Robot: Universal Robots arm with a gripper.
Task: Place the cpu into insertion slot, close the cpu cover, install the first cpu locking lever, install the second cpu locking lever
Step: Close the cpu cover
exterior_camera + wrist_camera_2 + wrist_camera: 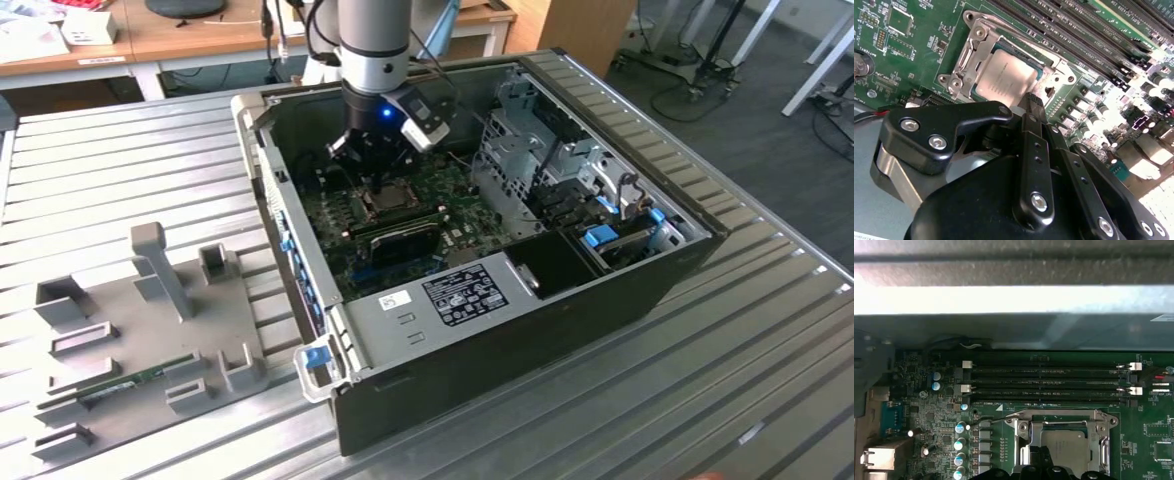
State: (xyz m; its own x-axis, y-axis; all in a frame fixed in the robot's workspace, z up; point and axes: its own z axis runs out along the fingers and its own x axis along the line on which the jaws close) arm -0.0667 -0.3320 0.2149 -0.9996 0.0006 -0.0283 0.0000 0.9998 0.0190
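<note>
Here, the gripper [1032, 101] is clenched just above the seated cpu [1006, 80].
In the exterior view it hangs at 12 o'clock of the insertion slot [388, 199]. The second wrist view shows the cpu cover [971, 54] down.

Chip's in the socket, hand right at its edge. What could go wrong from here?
1. The hand hangs at the edge of the metal cover, close by the chip; a slip could scrape the chip or bend the cover.
2. The memory slots and a row of capacitors sit close to the chip; a sideways push might knock them.
3. The arm works inside the computer case, near its wall; a wide swing may hit it.
</note>
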